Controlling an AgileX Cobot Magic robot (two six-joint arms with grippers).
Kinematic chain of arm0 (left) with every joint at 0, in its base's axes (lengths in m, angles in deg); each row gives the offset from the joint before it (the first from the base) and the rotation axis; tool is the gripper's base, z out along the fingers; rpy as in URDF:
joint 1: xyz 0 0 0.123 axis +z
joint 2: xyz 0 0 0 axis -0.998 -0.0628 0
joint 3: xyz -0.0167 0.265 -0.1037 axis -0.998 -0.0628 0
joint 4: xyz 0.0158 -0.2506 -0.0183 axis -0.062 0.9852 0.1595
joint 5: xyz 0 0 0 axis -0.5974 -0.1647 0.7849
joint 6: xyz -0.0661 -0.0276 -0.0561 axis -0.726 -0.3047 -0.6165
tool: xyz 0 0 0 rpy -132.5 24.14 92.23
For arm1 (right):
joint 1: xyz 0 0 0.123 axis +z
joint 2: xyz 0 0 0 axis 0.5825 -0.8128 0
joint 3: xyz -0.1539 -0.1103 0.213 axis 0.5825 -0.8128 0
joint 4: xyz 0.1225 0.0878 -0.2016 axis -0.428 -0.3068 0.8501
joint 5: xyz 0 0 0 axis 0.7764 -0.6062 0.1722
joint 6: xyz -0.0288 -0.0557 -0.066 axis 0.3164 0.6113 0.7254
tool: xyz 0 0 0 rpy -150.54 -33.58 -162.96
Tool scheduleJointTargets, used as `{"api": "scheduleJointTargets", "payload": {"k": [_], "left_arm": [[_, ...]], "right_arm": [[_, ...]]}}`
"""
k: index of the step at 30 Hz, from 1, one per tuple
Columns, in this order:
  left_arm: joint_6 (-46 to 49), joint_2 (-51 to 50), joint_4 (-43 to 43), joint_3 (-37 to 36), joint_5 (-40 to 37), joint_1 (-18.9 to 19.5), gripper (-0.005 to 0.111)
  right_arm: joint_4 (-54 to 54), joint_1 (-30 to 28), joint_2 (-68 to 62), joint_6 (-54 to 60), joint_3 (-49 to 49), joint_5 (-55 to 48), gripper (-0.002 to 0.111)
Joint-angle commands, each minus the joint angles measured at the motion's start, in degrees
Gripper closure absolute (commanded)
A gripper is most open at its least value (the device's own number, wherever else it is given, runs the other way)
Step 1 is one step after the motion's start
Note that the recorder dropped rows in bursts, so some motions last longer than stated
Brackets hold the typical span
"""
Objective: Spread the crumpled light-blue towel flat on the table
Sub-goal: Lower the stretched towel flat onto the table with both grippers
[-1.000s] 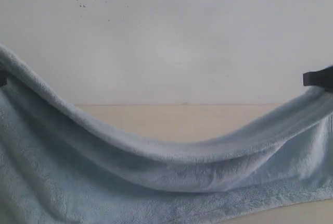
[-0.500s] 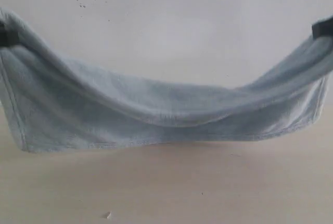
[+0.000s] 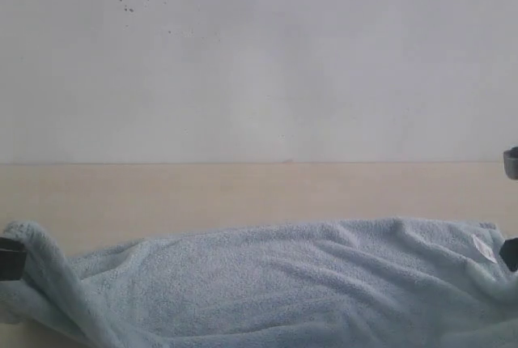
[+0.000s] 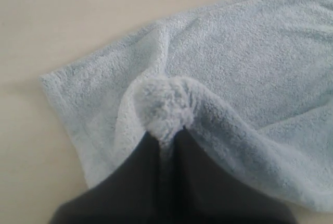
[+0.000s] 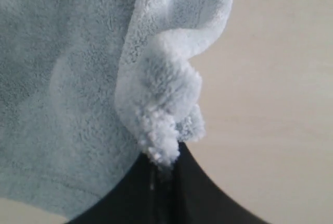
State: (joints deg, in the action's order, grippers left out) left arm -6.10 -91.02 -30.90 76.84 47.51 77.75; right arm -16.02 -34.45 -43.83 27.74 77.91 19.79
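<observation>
Your pale light-blue terry-cloth towel lies rumpled across the near part of the smooth beige wooden table, small white tag near its right end. Your left gripper and right gripper each pinch a bunched corner, seemingly lifted slightly. Bare tabletop stretches behind the towel to the white wall.

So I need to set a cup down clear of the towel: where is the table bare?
Bare: the strip of table between the towel and the wall, across nearly the whole width. Crowded: the near side, under the towel, where the left gripper and right gripper pinch its ends.
</observation>
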Motion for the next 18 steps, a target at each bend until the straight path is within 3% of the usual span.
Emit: {"api": "scheduleJointTargets", "payload": {"k": [1,4,7,12,16,18], "left_arm": [[-0.04,1.01,-1.25,-0.24,-4.73,0.07,0.103],[-0.04,1.01,-5.06,-0.24,-8.99,0.07,0.103],[-0.04,1.01,-9.49,-0.24,-13.48,0.07,0.097],[-0.46,1.01,-10.88,-0.24,-15.63,0.07,0.062],[-1.82,1.01,-10.88,-0.24,-14.56,0.07,0.036],[-1.82,1.01,-10.88,-0.24,-13.07,0.07,0.033]], "right_arm": [[0.6,-0.03,0.59,-1.75,-3.06,-0.49,0.107],[-0.22,-0.03,0.59,-1.88,-4.88,-0.49,0.099],[-0.68,-0.03,0.59,-2.1,-6.17,-0.35,0.082],[-0.68,-0.03,0.59,-2.1,-6.28,-0.46,0.052],[-0.58,-0.03,0.59,-2.1,-6.28,0.2,0.049],[-0.58,-0.03,0.59,-2.1,-5.53,0.2,0.049]]}}
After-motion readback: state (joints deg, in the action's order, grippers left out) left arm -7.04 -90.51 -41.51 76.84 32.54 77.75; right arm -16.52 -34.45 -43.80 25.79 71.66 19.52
